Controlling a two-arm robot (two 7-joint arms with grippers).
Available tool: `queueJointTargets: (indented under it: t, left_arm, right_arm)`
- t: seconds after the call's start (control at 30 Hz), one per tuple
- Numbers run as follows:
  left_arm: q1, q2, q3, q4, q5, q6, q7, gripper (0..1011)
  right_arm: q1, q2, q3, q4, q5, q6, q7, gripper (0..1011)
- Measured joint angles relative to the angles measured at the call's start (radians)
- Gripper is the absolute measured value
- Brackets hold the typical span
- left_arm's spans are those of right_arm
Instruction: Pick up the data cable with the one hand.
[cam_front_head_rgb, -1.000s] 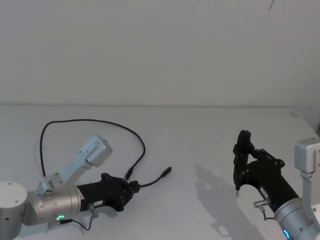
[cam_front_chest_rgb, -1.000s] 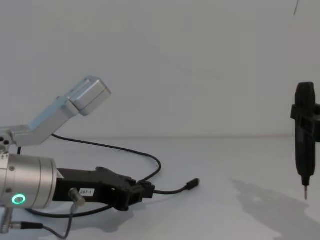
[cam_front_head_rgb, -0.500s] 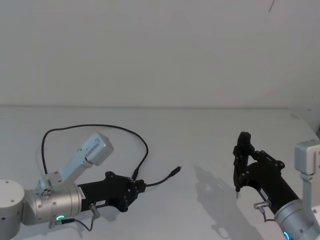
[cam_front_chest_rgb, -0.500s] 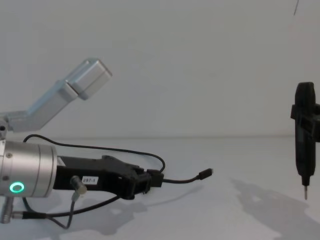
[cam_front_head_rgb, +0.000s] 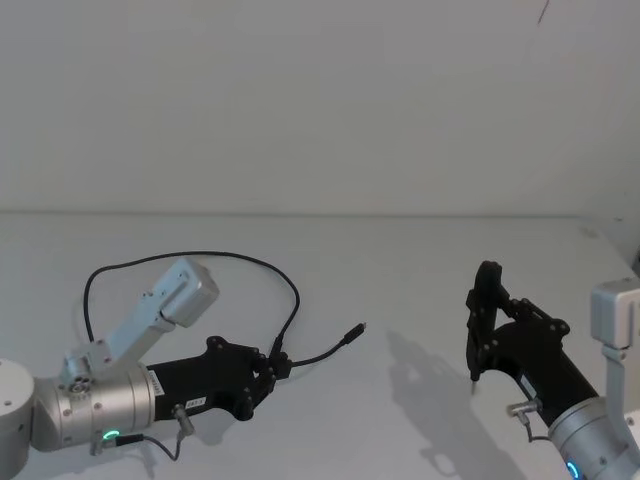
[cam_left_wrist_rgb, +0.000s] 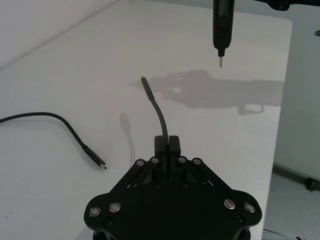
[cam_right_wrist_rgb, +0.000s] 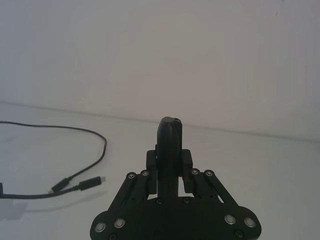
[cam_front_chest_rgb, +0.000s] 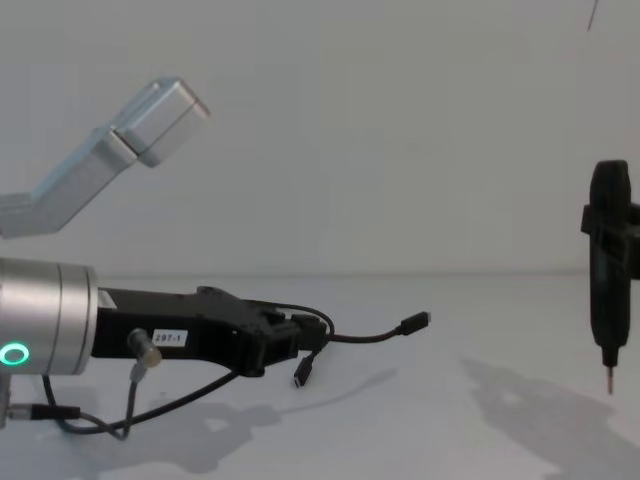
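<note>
Black and thin, the data cable (cam_left_wrist_rgb: 159, 114) looks light and limp along most of its run. Its short end piece seems stiffer: it juts forward from the left hand (cam_front_head_rgb: 272, 368) and carries its small plug (cam_front_chest_rgb: 414, 322) clear of the tabletop (cam_front_head_rgb: 420, 260) without drooping. The left hand is clenched on the cable a short way behind this plug. That is probably a workable place to hold it, though the bare strand could slide through. A second plug (cam_front_chest_rgb: 305, 372), at the cable's other end, is off to the side of the hand. From the chest view it cannot be told whether this plug touches the tabletop. The rest of the cable arcs away in a wide loop (cam_front_head_rgb: 190, 256) behind the left arm, and in the head view it seems to lie on the surface. A lift would likely drag this slack along rather than resist, though the tail may swing.

A grey wire (cam_front_chest_rgb: 175, 403) belonging to the arm droops under the left wrist, near the cable but separate from it. It should not be mistaken for the cable.

Well apart on the right, the right hand (cam_front_head_rgb: 478, 340) is closed around a slim black tool (cam_front_chest_rgb: 608, 270) with a pointed metal tip, which hovers above the tabletop. Nothing lies between the two hands, so the tool is no obstacle unless the cable is carried towards it.
</note>
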Motion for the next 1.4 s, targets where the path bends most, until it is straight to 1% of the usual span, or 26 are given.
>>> queueJointTargets:
  t: [0.17,0.3,0.53,0.63,0.8,0.93,1.27,1.3,1.4]
  left_arm:
    - [0.005,0.006,-0.003,-0.013,-0.004,0.0,0.003,36]
    - [0.008,0.01,-0.005,-0.022,-0.006,-0.001,0.006,36]
    - [0.011,0.014,-0.006,-0.031,-0.008,-0.001,0.008,36]
    - [0.012,0.015,-0.007,-0.033,-0.009,-0.001,0.009,36]
    - [0.013,0.017,-0.007,-0.037,-0.01,-0.002,0.009,36]
    - [0.014,0.018,-0.008,-0.039,-0.01,-0.002,0.01,36]
    - [0.015,0.019,-0.008,-0.041,-0.011,-0.002,0.011,36]
    - [0.015,0.019,-0.008,-0.041,-0.011,-0.002,0.011,36]
    - [0.015,0.019,-0.008,-0.041,-0.011,-0.002,0.011,36]
  right_arm:
    - [0.001,-0.005,0.002,-0.011,0.01,-0.008,0.014,279]
    - [0.007,-0.01,0.003,-0.023,0.029,-0.013,0.036,279]
    - [0.031,-0.026,-0.006,-0.037,0.079,-0.032,0.1,279]
    - [0.04,-0.032,-0.012,-0.038,0.093,-0.039,0.122,279]
    - [0.062,-0.042,-0.026,-0.038,0.133,-0.057,0.178,279]
    - [0.081,-0.051,-0.04,-0.029,0.164,-0.068,0.216,279]
    - [0.117,-0.067,-0.055,0.014,0.218,-0.075,0.265,279]
    - [0.124,-0.069,-0.056,0.023,0.233,-0.074,0.277,279]
    - [0.134,-0.07,-0.056,0.04,0.257,-0.071,0.296,279]
